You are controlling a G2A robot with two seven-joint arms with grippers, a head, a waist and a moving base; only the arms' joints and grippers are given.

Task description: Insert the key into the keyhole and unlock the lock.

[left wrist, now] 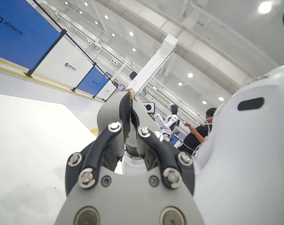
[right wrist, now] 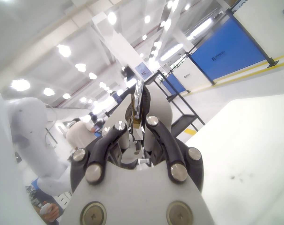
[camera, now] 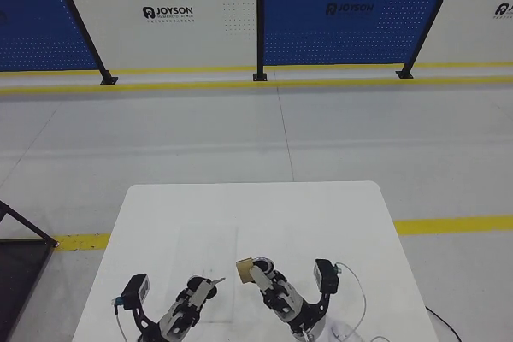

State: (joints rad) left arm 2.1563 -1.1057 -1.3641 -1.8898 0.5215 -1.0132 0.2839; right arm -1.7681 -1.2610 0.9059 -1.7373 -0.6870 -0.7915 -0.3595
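**Near table edge: key and lock both gripped, not yet mated**

Over the near edge of the table (camera: 256,214), the left gripper (camera: 205,289) is clamped on the key (camera: 215,281). The blade sticks out past the fingertips toward the right, at the lock (camera: 245,269). The right gripper (camera: 258,275) is closed on the lock, brass body pinched between its fingers. In the right wrist view the chrome shackle (right wrist: 138,91) pokes out beyond the tips. Key tip and lock are near each other but apart, with a visible gap. Which face of the lock takes the key cannot be made out.

Handling, as judged: the key is light, thin, stiff metal and slick. The grip looks to be on the head end, which is the right place, but the key could pivot in the fingers if the tip lands off-centre. The lock is rigid, smooth and likely dense for its size. It is best pinched on the flat faces so it resists twisting when the key turns. The shackle may spring loose once unlocked.

Pose: both arms enter from the near side and angle inward toward each other. The left sits left of centre and the right just right of it. Both wrist views look up toward the ceiling, so the fingers seem pitched upward off the tabletop.
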